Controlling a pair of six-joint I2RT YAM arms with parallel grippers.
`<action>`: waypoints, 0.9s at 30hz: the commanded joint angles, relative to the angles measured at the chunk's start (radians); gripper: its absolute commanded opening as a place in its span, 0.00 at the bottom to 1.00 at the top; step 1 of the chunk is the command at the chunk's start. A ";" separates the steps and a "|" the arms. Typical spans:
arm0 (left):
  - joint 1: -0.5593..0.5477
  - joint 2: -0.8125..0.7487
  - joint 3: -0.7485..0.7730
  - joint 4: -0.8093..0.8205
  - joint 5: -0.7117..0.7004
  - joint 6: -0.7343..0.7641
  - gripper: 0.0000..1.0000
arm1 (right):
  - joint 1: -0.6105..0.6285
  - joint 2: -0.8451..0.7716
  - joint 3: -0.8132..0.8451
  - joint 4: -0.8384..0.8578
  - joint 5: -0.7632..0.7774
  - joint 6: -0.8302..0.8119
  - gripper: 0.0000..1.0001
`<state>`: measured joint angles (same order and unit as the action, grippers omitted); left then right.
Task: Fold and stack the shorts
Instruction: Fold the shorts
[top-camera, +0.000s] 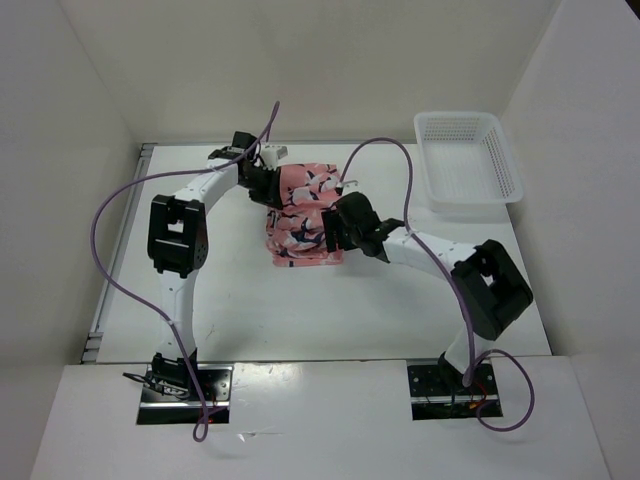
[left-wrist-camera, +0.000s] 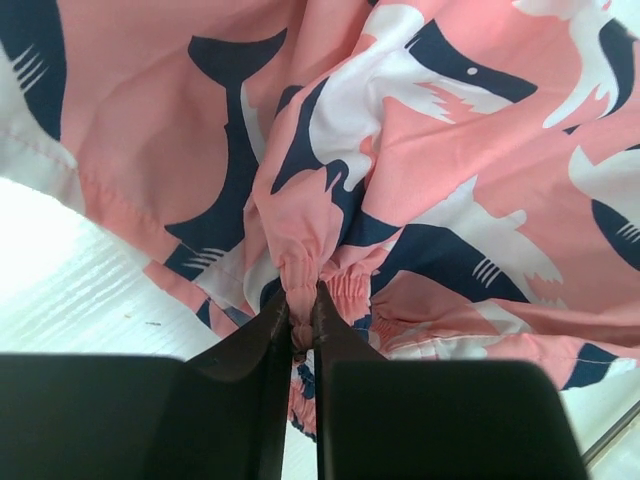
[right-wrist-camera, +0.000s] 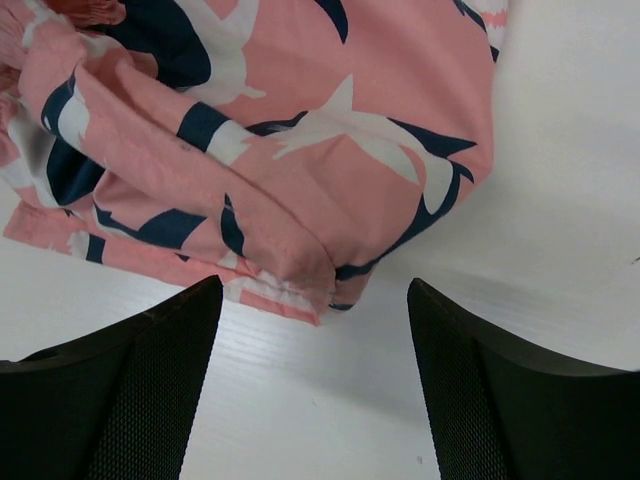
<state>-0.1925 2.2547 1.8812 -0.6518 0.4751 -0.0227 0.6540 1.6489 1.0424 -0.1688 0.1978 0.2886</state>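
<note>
The salmon-pink shorts (top-camera: 305, 215) with navy and white shark shapes lie bunched and partly folded on the middle of the white table (top-camera: 300, 310). My left gripper (top-camera: 272, 188) is at their far-left edge. In the left wrist view it (left-wrist-camera: 300, 325) is shut on a gathered bit of elastic waistband, and the shorts (left-wrist-camera: 450, 150) spread out beyond it. My right gripper (top-camera: 330, 232) is at the cloth's near-right side. In the right wrist view it (right-wrist-camera: 314, 285) stands open, just short of a folded corner of the shorts (right-wrist-camera: 300, 130), and holds nothing.
A white plastic mesh basket (top-camera: 474, 197) stands at the back right of the table. White walls close in the table on the left, back and right. Purple cables loop above both arms.
</note>
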 joint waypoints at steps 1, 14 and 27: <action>-0.001 -0.009 0.044 -0.002 0.034 0.023 0.13 | -0.001 0.038 0.019 0.104 0.042 0.067 0.79; -0.001 -0.018 0.073 -0.011 0.073 0.023 0.08 | 0.009 0.137 0.065 0.124 0.224 0.208 0.59; 0.031 -0.027 0.142 -0.011 0.013 0.023 0.05 | 0.009 0.097 0.018 0.112 0.345 0.123 0.00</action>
<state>-0.1856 2.2547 1.9453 -0.6739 0.5041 -0.0227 0.6548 1.7901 1.0664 -0.0940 0.4633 0.4500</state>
